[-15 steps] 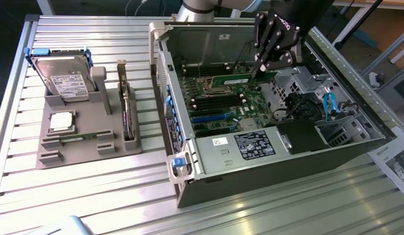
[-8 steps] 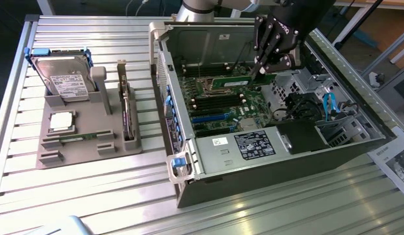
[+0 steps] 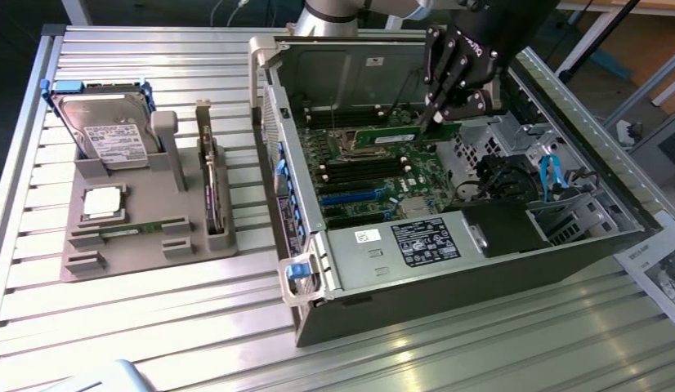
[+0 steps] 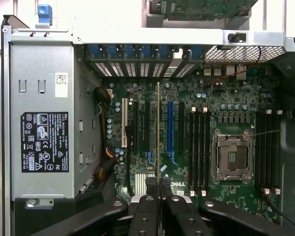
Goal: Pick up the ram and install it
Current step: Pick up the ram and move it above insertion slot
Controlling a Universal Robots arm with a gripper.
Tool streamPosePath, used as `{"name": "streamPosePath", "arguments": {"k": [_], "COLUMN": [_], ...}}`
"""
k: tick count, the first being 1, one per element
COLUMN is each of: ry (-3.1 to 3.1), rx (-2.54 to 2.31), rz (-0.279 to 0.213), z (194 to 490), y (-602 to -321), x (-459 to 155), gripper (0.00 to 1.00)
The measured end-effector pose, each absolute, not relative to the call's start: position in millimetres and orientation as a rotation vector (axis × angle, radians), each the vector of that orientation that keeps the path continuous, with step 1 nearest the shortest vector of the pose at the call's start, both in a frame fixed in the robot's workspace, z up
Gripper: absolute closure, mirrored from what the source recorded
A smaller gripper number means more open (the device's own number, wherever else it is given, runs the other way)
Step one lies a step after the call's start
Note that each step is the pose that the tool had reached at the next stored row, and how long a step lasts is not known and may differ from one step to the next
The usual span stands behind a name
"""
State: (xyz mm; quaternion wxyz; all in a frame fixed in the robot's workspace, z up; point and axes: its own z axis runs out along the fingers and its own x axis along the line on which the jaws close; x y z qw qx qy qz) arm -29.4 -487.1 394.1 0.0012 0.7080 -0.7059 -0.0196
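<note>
Gripper (image 3: 438,121) hangs inside open PC case (image 3: 349,69), fingers pinching ram (image 3: 395,125). Green stick is held level over mobo (image 3: 365,184), approx 3 o'clock of CPU socket (image 3: 357,140) in exterior view. Can't tell if it touches a slot. Wrist view has ram (image 4: 158,128) edge-on, a thin line clamped btwn fingertips (image 4: 151,183), w/ board beneath. Grey tray (image 3: 131,245) w/ hard drive (image 3: 106,135) sits at 9 o'clock of case, well apart from gripper.
</note>
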Motion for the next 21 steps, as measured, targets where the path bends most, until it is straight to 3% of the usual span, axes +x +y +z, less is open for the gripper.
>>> {"name": "streamPosePath", "arguments": {"k": [21], "ry": [-2.217], "rx": [2.222], "rz": [-0.062], "z": [392], "y": [-457], "x": [-29], "gripper": [0.88]}}
